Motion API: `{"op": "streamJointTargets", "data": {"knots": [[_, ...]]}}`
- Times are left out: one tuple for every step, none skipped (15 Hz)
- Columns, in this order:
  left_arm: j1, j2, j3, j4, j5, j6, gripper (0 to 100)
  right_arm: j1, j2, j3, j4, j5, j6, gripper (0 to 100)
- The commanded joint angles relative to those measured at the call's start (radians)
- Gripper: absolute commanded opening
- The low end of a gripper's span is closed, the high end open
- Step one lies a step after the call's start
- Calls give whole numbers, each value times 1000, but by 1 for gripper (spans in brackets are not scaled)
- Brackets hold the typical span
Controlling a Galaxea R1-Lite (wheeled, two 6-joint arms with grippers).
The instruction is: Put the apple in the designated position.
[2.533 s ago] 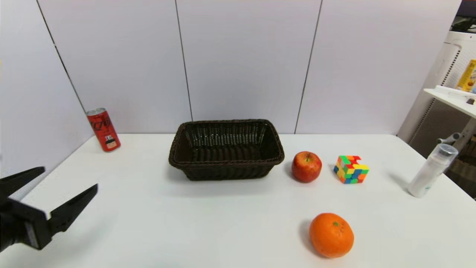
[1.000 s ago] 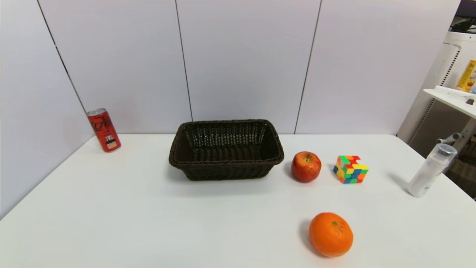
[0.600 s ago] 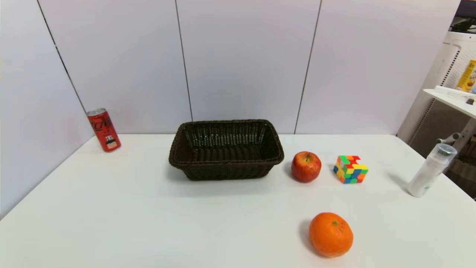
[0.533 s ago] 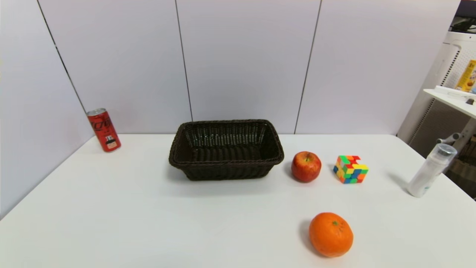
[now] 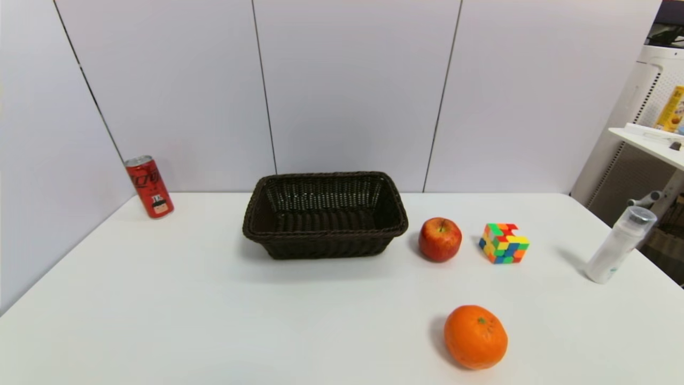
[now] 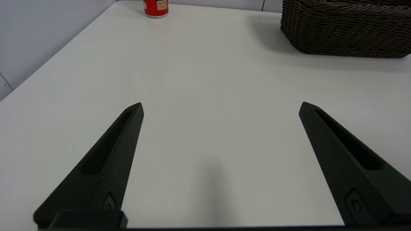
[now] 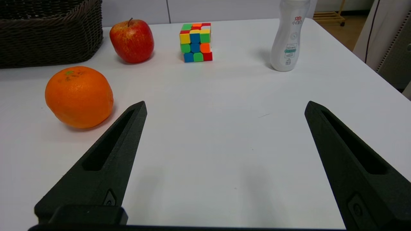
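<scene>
The red apple (image 5: pixel 440 239) (image 7: pixel 132 40) rests on the white table between the dark wicker basket (image 5: pixel 325 214) and the colour cube (image 5: pixel 504 243). Neither arm shows in the head view. My left gripper (image 6: pixel 221 107) is open over bare tabletop near the table's front left, with nothing between its fingers. Over the front right of the table my right gripper (image 7: pixel 225 106) is open too and holds nothing; the apple lies well beyond it. The designated position has no mark of its own, so I cannot tell it apart from the plain white tabletop (image 5: pixel 214 310).
An orange (image 5: pixel 475 337) (image 7: pixel 79 96) lies near the front, close to my right gripper's left finger. A red can (image 5: pixel 149 186) (image 6: pixel 155 7) stands at the back left. A white bottle (image 5: pixel 619 245) (image 7: pixel 290 35) stands at the right edge.
The left gripper, which showed at the head view's left edge 2.5 s ago, has pulled back out of that view. Nothing has moved over the last second.
</scene>
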Motion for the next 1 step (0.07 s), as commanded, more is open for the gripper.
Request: {"op": "streamJointTargets", "data": {"knots": [[0, 3, 0, 1, 1, 0, 100, 0, 2, 0, 0, -1, 0, 100]]}}
